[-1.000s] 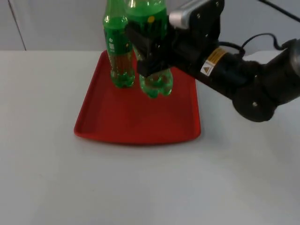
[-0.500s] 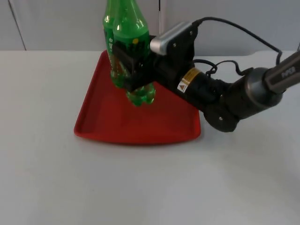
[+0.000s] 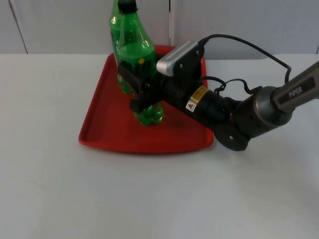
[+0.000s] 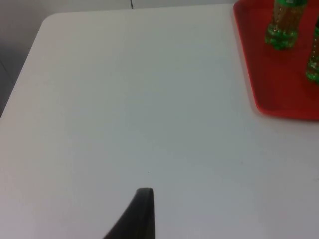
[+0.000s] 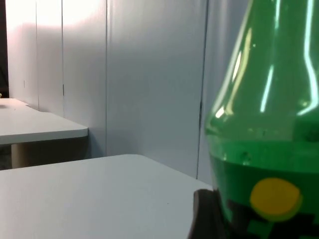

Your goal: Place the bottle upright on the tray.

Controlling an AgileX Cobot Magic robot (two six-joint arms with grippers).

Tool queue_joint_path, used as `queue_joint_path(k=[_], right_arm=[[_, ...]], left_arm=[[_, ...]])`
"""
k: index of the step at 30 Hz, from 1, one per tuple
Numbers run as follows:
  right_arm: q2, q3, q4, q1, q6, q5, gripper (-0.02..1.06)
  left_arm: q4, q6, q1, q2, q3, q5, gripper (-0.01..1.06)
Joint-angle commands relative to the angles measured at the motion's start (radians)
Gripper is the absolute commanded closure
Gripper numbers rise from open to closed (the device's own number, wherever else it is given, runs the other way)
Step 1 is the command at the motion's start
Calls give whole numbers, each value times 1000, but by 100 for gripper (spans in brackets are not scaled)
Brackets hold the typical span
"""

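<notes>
Now the right gripper (image 3: pixel 142 92), clamped on the upright green plastic bottle (image 3: pixel 141 74), seats it on the red plastic tray (image 3: pixel 107 132), calling next for release; I cannot tell the waiting left gripper's (image 4: pixel 137 216) state.

This looks like a lab or test room in an office building: a bare white desk (image 3: pixel 60 189) backed by plain grey partition panels (image 5: pixel 149 84), and another white desk (image 5: pixel 35 127) standing beyond it.
</notes>
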Motion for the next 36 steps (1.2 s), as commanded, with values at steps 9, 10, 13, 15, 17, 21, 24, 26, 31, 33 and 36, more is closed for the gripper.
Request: queue_joint_path(k=[9,10,13,15,17,21,24,26,31,33,36], right_arm=[[-8,14,-11,4,0,-24,102],[-8,14,-11,4,0,-24,102],[-8,14,-25,4,0,-24,89],[-8,14,-25,4,0,-24,83],[-8,14,-25,4,0,-24,60],[-8,14,-23,4,0,-24,33],[-8,14,-23,4,0,15,21],[-8,14,-29,2,0,33,19],[-20,57,-52,2,0,51,19],[-40,99,-49,2,-20,51,19],[-75,160,-49,-2,-80,56,19]], left_arm=[[-1,-3,1,-3,4,-10,0],[-1,-3,1,-3,4,-10,0],[-1,-3,1,-3,4,-10,0],[-1,-3,1,-3,4,-10,0],[-1,-3,1,-3,4,-10,0],[-1,-3,1,-3,4,-10,0],[-1,-3,1,-3,4,-10,0],[-1,-3,1,-3,4,-10,0],[-1,-3,1,-3,4,-10,0],[-1,-3,1,-3,4,-10,0],[-1,-3,1,-3,4,-10,0]])
